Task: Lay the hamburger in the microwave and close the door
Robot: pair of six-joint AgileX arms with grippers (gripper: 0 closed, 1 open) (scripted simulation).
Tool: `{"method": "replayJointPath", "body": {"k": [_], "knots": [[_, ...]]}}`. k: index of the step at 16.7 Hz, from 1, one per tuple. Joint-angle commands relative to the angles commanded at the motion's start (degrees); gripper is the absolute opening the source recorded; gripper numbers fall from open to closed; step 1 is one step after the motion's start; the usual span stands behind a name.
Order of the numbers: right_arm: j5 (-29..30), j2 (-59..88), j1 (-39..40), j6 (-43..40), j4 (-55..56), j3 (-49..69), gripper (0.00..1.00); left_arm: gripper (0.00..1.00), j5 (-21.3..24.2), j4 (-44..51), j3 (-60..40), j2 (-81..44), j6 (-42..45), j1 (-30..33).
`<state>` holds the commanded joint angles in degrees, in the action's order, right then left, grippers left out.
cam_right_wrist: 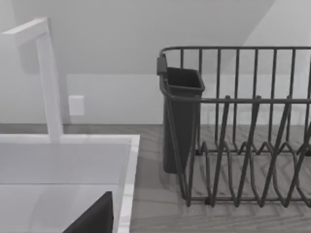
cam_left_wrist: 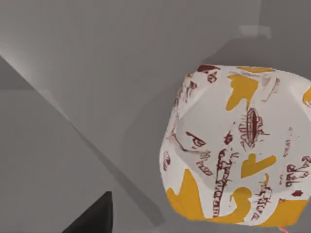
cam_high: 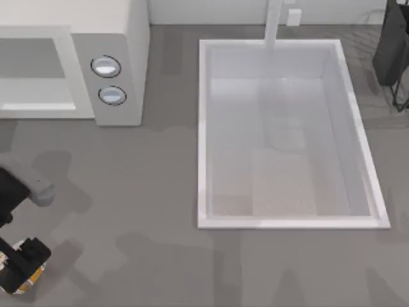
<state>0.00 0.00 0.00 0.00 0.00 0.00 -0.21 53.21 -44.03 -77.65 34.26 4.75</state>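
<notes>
**Wrapped hamburger at the table's near-left corner**

Left gripper (cam_high: 24, 265) low at the top view's bottom-left corner, black fingers open over the hamburger (cam_high: 25, 276) (white wrapper with an orange-yellow patch peeking out under the fingers). In the left wrist view the hamburger (cam_left_wrist: 238, 145) big and close, white paper with yellow shapes and dark red print, grey table behind it. Microwave (cam_high: 121, 38) at the far left of the table, well apart from the hamburger, cavity facing the near side, two round silver-blue knobs (cam_high: 106, 66) on its right panel. Door not made out from above. Large white sink (cam_high: 203, 128) in the middle, tap (cam_high: 273, 22) at its far edge. Right arm (cam_high: 391, 45) out of the top view on the near right side, claw state: cannot tell. Right wrist view looking at the sink rim (cam_right_wrist: 129, 174), the tap (cam_right_wrist: 46, 77) and a dark wire dish rack (cam_right_wrist: 243, 126) with a cutlery cup (cam_right_wrist: 181, 116).
</notes>
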Motion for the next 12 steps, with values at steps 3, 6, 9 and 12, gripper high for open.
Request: {"method": "replayJointPath", "body": {"k": [3,6,9,12], "knots": [[0.0,0.0,0.0,0.0,0.0,0.0,1.0,1.0,0.0,2.2,-2.1,-3.1,1.5,0.2],[0.0,0.0,0.0,0.0,0.0,0.0,1.0,1.0,0.0,2.2,-2.1,-3.1,1.5,0.2],[0.0,0.0,0.0,0.0,0.0,0.0,1.0,1.0,0.0,1.1,-1.3,-3.5,1.5,0.0],[0.0,0.0,0.0,0.0,0.0,0.0,1.0,1.0,-0.1,-4.8,1.5,-6.6,1.7,0.0]]}}
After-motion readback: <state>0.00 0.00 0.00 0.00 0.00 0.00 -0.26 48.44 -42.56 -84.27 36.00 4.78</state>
